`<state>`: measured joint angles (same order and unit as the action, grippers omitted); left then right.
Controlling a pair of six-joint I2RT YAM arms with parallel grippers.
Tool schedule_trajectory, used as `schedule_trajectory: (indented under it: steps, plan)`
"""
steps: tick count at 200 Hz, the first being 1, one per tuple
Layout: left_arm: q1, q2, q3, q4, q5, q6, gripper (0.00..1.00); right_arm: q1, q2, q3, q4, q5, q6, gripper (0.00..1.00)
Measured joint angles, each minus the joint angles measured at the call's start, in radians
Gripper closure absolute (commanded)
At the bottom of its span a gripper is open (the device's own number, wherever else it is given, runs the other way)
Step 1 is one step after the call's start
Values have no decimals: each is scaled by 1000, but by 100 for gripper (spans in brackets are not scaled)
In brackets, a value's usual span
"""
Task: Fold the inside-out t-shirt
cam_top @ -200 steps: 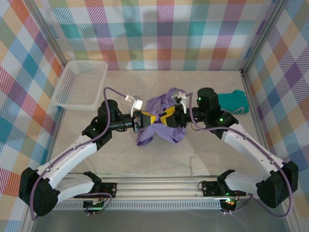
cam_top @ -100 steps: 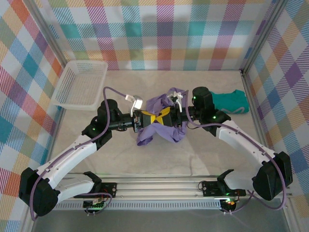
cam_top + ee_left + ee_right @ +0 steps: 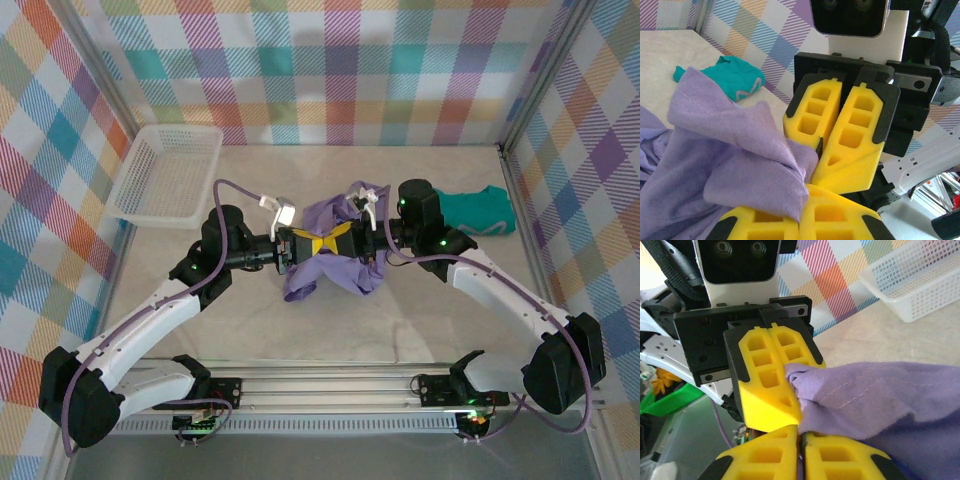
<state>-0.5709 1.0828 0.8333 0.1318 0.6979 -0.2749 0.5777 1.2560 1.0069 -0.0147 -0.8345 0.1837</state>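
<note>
From above, the purple shirt lies crumpled in the middle of the counter. The left fingers come to it from 9 o'clock and the right fingers from 3 o'clock, and their yellow tips meet over the cloth. A white basket stands at 10 o'clock from the shirt, well apart. A teal garment lies at 2 o'clock, behind the right arm.

In the left wrist view, the left fingers at 6 o'clock are clenched on a raised fold of the shirt. The right fingers stand just above them, pressed together on the same fold. The teal garment lies at 10 o'clock on the counter.

In the right wrist view, the right fingers at 6 o'clock are clenched, with purple cloth in the seam between them. The left fingers grasp the edge of the shirt just above. The basket is at 2 o'clock.
</note>
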Motion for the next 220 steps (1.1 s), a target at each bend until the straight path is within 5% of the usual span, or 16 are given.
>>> schedule_trajectory:
  steps: [29, 135, 220]
  plan:
    - [0, 0, 0, -1, -1, 0, 99, 0, 0, -2, -1, 31, 18, 100]
    - [0, -21, 0, -52, -30, 30, 65, -29, -15, -1, -20, 29, 63, 100]
    - [-16, 38, 2, -127, -74, 100, 54, -29, -19, 183, -297, 52, -21, 100]
